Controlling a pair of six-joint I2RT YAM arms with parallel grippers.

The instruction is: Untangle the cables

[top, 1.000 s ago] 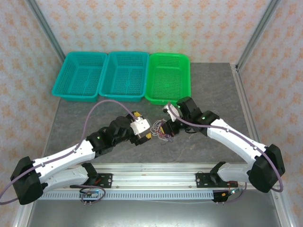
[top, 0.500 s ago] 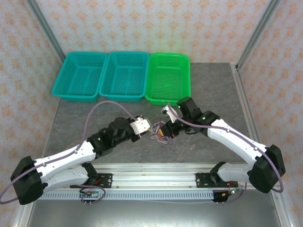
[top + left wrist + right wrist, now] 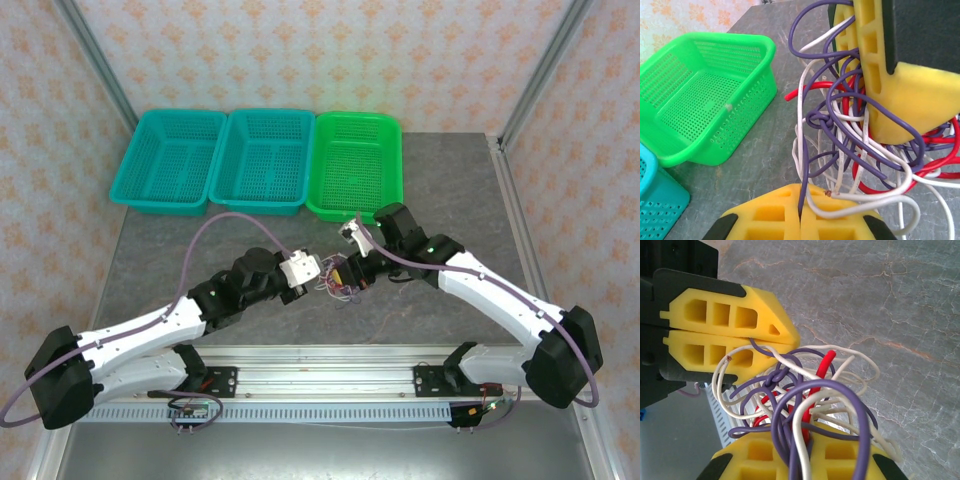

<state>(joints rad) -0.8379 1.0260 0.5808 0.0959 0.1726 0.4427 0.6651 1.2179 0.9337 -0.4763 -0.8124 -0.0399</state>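
Note:
The cables [image 3: 338,285] are a small knot of purple, white and red wires held well above the grey table between the two grippers. My left gripper [image 3: 322,277] is at the knot's left side. Its yellow fingers are pressed together on a single purple wire [image 3: 805,170], and a white wire [image 3: 865,197] lies across their tips. From the right, my right gripper [image 3: 352,272] is shut on a bunch of purple, white and red strands [image 3: 802,427]. In the right wrist view the left gripper's fingertips [image 3: 782,327] sit a short way beyond the knot.
Along the table's far edge stand a green basket [image 3: 356,165] and two teal baskets [image 3: 265,160] [image 3: 170,160]. The green one [image 3: 705,100] is close beyond the knot in the left wrist view. A metal rail [image 3: 320,380] runs along the near edge.
My left gripper moved right to the knot and its fingers closed from wide open onto a purple wire. The right gripper kept its hold and barely moved.

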